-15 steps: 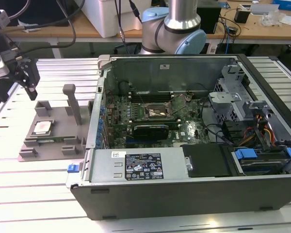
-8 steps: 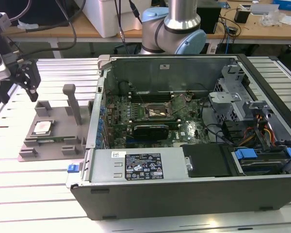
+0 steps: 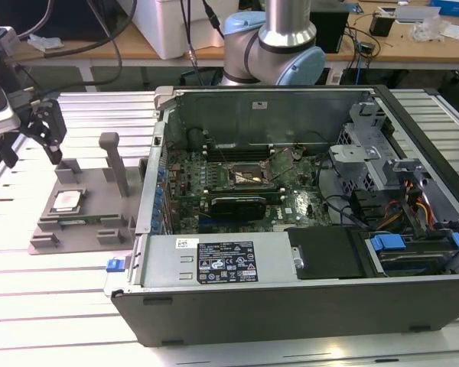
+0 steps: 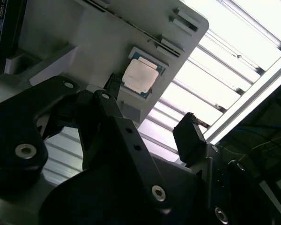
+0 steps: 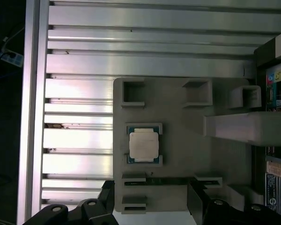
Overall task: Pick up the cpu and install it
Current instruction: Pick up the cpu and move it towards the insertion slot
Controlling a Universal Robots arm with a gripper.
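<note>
The cpu (image 3: 65, 200) is a small silver square chip with a thin green rim. It lies flat in a recess of the grey holder plate (image 3: 92, 183), at the exterior view's left. My gripper (image 3: 29, 141) hangs above and a little to the left of it, open, with nothing between its black fingers (image 3: 52, 128). In both wrist views the cpu (image 4: 140, 75) (image 5: 144, 144) lies beyond the open gripper (image 4: 152, 105) (image 5: 151, 190), apart from it. The square black socket (image 3: 249, 174) sits open on the motherboard inside the computer case.
The open computer case (image 3: 291, 298) takes up the middle and right, with its wall (image 3: 149, 191) next to the holder. A grey upright post (image 3: 115, 160) stands on the holder plate. The slatted aluminium table (image 3: 53, 290) spreads around. A black expansion card (image 3: 237, 205) lies below the socket.
</note>
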